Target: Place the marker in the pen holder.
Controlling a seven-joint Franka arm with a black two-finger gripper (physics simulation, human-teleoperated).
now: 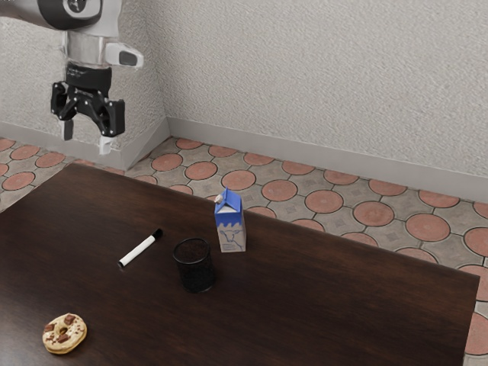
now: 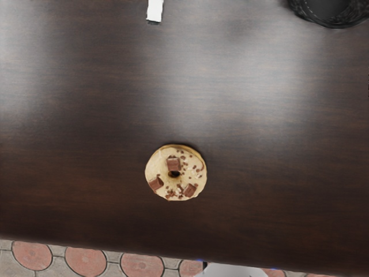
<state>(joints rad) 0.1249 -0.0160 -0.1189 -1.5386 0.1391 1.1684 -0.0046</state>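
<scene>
- From where I stood, the gripper [image 1: 86,136] hung high over the table [image 1: 305,328], its jaws spread, nothing between them.
- Beneath the jaws and nearest them, by my reckoning, sat the doughnut [image 1: 75,341], no part of the job.
- Farther out from the jaws, the marker [image 1: 139,252] lay flat on the wood, white-bodied with a black end, and I could read no brand on it.
- Beyond that, the pen holder [image 1: 196,273] stood upright, apart from the marker and well below the jaws.
- So nothing of the task was done: the reach down, the grasp, the lift, the carry and the drop into the holder were all left.
- Farthest from the jaws stood the blue-topped carton [image 1: 232,232], behind the holder, with a line drawing and small print I couldn't make out.
</scene>
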